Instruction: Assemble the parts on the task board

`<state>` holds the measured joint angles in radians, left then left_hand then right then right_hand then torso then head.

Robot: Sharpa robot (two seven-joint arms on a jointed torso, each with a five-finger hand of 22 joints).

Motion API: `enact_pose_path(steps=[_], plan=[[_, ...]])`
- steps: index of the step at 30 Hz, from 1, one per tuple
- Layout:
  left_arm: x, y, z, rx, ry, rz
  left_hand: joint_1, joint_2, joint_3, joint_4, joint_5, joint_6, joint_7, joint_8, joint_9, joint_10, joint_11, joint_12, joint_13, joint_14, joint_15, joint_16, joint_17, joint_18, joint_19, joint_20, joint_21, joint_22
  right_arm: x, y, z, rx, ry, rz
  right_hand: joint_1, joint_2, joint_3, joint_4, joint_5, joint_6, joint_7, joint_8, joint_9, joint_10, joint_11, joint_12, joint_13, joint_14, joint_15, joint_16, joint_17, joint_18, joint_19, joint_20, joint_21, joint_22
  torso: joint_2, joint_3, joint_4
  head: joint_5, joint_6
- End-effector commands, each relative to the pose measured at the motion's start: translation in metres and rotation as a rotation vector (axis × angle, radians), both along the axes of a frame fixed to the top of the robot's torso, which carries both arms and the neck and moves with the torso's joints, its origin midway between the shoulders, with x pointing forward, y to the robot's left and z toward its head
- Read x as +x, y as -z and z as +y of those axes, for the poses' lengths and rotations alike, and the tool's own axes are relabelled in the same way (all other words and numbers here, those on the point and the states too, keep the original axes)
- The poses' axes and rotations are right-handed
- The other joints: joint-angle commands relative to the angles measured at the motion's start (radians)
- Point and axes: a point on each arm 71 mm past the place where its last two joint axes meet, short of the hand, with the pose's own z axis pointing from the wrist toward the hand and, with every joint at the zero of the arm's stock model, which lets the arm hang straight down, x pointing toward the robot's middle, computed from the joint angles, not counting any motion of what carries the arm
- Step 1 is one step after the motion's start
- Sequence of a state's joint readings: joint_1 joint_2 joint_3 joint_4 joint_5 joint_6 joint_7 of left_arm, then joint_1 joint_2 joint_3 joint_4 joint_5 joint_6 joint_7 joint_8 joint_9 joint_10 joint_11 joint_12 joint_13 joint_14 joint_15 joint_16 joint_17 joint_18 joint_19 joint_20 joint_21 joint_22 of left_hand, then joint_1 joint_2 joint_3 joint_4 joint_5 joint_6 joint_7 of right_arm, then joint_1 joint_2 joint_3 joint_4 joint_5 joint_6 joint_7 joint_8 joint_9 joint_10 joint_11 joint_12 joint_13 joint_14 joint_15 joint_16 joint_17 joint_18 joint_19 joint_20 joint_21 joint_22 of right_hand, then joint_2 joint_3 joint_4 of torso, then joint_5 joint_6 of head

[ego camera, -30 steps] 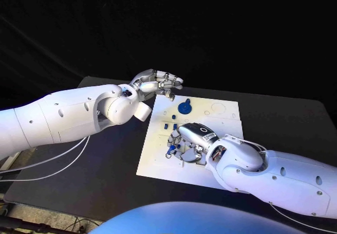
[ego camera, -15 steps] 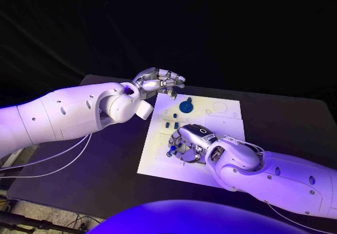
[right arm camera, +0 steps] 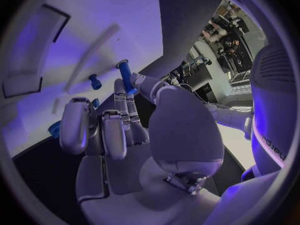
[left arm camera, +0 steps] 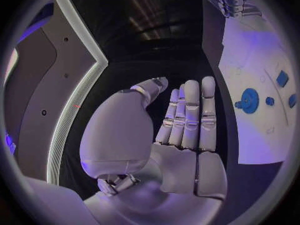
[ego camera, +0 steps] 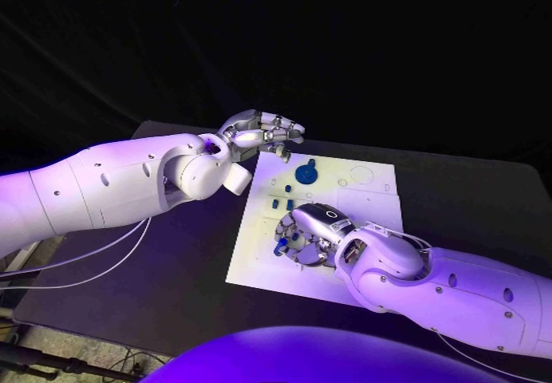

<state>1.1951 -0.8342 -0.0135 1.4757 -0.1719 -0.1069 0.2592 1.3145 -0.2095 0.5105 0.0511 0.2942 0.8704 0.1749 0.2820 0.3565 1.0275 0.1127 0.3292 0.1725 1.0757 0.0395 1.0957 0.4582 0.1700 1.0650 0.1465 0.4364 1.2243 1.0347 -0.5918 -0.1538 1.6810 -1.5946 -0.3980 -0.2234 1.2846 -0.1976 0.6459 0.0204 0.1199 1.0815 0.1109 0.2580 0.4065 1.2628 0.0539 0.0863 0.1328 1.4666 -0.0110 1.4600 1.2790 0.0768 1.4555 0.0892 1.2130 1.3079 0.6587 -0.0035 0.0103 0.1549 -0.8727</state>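
With the left hand (ego camera: 260, 134) curled empty at the far edge of the white task board (ego camera: 255, 263), the right hand (ego camera: 313, 233) should keep its pinched slim blue peg (right arm camera: 125, 75) upright and lower it squarely into its hole.

We see a flat white plastic task board (ego camera: 259, 257) on a black table (ego camera: 172, 279). On it sit a round blue gear-shaped part (ego camera: 306, 172) and small blue pegs (ego camera: 275, 204). Our silver many-fingered right hand (right arm camera: 125, 135) pinches what seems a blue rod-shaped peg (right arm camera: 125, 77).
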Motion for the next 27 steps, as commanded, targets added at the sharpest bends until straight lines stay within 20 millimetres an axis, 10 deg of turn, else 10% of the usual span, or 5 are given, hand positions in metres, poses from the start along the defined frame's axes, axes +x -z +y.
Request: enact_pose_path(steps=[1,27], plan=[[-0.0009,-0.0009,-0.0020,-0.013,0.015,0.002,-0.008,0.005,0.004,-0.003,0.000,-0.010,0.000,0.002,0.001,-0.005,0.000,0.004,-0.001,-0.007,0.000,-0.002,-0.001,0.009,0.003,-0.003,-0.004,-0.001,-0.0029,0.0012,0.0019,-0.016,-0.024,0.001,0.002,0.005,0.002,-0.002,0.006,0.008,0.001,0.003,0.015,0.005,0.001,-0.003,0.002,0.046,-0.009,0.001,-0.001,-0.004,-0.003,-0.005,-0.006,0.166,-0.001,-0.0002,0.0001,0.001,0.000],[-0.0013,-0.0009,-0.0018,-0.012,0.017,0.005,-0.008,0.005,0.004,-0.003,0.000,-0.010,0.000,0.002,0.001,-0.005,0.000,0.004,-0.001,-0.007,0.000,-0.002,-0.001,0.009,0.003,-0.003,-0.004,-0.001,-0.0025,0.0057,0.0047,-0.102,-0.039,-0.045,-0.001,0.001,0.001,-0.005,0.007,-0.002,0.004,0.002,0.018,0.000,0.004,-0.010,0.002,0.045,-0.007,-0.001,-0.005,-0.004,-0.005,-0.004,-0.010,0.165,0.000,0.0000,-0.0002,0.000,0.000]])
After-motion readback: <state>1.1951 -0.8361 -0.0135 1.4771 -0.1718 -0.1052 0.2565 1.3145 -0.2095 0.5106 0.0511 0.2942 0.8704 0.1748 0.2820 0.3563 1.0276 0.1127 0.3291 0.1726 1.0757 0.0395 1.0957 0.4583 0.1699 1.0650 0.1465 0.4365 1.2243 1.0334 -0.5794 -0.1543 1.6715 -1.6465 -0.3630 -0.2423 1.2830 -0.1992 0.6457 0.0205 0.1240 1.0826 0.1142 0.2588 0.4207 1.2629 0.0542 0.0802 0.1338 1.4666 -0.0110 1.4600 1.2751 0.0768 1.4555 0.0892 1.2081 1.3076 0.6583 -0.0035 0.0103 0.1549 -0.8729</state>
